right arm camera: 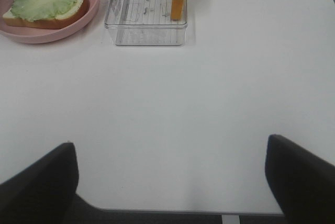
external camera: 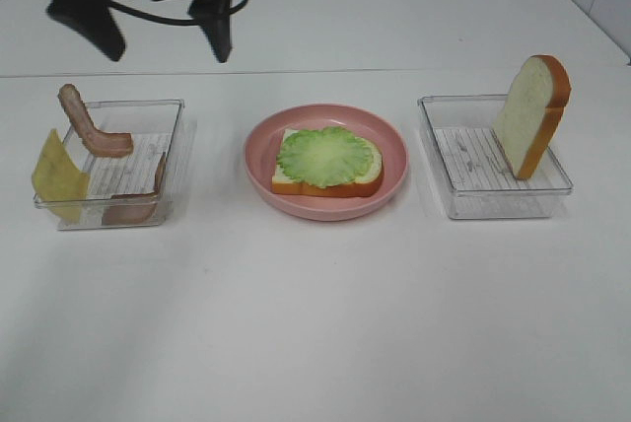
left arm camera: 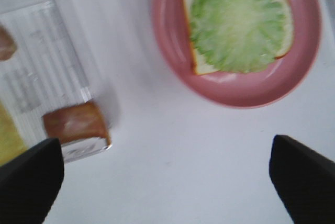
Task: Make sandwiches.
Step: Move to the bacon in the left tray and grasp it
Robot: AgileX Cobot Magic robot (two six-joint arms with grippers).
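Bacon strip (external camera: 94,134), brown-pink toy, leaning curled on clear plastic tray's rim (external camera: 148,103), is probably risking a slip from left gripper (left arm camera: 167,182), gaping wide and empty like right gripper (right arm camera: 167,182).

Two trays (external camera: 138,103), one plate (external camera: 258,161), perhaps two bacons (external camera: 104,143)

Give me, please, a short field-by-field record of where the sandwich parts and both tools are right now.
pink plate: centre, between the trays; holds bottom bread slice topped with lettuce
left tray: bacon strip leaning on rim; second bacon piece inside; cheese slice propped at its left end
right tray: second bread slice standing on edge against right wall
left tool: open, empty
right tool: open, empty
sandwich stage: bread and lettuce only
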